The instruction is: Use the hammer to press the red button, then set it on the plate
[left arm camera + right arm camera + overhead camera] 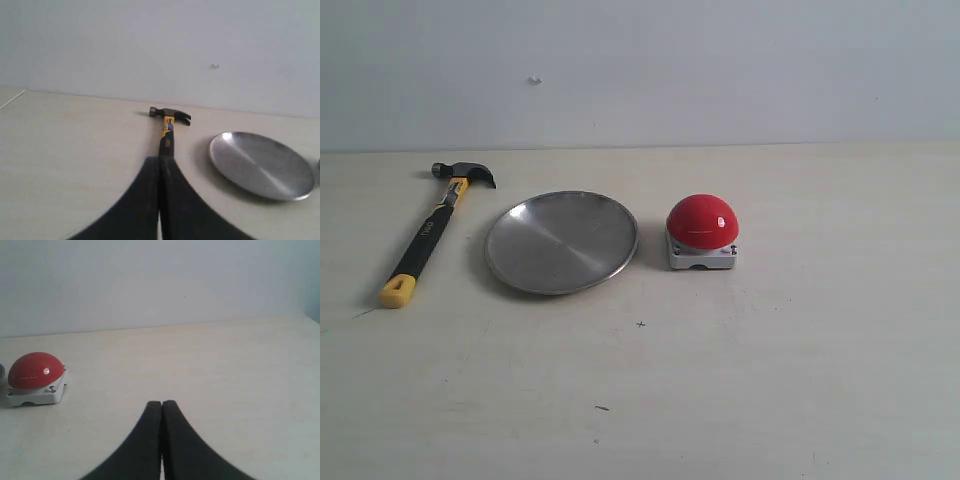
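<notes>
The hammer (430,233) lies flat on the table at the left, dark head toward the wall, yellow butt toward the front. Right of it sits the silver plate (562,242), with nothing on it, and right of that the red button (702,222) on its grey base. Neither gripper shows in the exterior view. In the left wrist view my left gripper (160,161) is shut with nothing in it, short of the hammer (167,124), whose lower handle it hides; the plate (262,165) lies beside. My right gripper (162,404) is shut and empty, well apart from the button (36,371).
The pale table (800,380) runs back to a plain white wall (720,70). A table edge (11,99) shows far off in the left wrist view.
</notes>
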You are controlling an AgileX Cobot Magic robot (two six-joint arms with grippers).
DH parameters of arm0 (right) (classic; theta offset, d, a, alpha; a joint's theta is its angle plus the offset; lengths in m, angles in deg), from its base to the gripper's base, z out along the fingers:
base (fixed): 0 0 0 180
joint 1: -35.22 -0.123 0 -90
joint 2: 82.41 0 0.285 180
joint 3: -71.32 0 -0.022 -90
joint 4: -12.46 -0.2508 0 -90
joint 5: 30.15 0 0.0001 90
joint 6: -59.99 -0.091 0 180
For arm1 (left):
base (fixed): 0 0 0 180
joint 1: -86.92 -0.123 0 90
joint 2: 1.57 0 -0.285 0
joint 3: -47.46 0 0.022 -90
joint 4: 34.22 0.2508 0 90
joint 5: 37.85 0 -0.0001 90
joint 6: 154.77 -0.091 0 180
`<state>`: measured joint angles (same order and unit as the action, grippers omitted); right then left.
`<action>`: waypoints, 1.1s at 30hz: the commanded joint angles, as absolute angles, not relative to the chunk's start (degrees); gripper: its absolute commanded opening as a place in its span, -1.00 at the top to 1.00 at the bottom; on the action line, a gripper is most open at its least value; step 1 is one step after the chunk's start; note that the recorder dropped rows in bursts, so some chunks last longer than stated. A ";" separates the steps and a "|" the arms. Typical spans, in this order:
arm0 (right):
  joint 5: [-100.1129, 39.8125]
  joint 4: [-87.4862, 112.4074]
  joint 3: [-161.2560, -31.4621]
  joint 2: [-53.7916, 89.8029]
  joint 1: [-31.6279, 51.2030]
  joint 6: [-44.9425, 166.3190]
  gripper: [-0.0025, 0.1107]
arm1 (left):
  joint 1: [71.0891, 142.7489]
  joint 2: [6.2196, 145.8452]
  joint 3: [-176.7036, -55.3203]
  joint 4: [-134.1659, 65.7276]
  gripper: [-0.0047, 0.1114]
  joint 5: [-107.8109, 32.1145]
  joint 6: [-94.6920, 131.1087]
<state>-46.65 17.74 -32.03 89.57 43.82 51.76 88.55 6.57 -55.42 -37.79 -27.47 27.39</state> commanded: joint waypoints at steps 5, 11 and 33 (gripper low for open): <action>-46.29 17.98 -31.89 89.80 44.17 51.83 0.96 | 88.79 6.22 -55.32 -48.29 0.92 -42.01 42.48; -46.29 17.98 -31.89 89.80 44.17 51.83 0.96 | 88.79 6.32 -55.59 -49.14 0.92 -67.82 44.15; -46.29 17.98 -31.89 89.80 44.17 51.82 0.96 | 88.79 99.06 -131.88 -49.89 0.92 -24.88 14.65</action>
<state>-46.65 17.74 -32.03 89.57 43.82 51.76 88.55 90.80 -122.37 -52.26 -33.87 15.55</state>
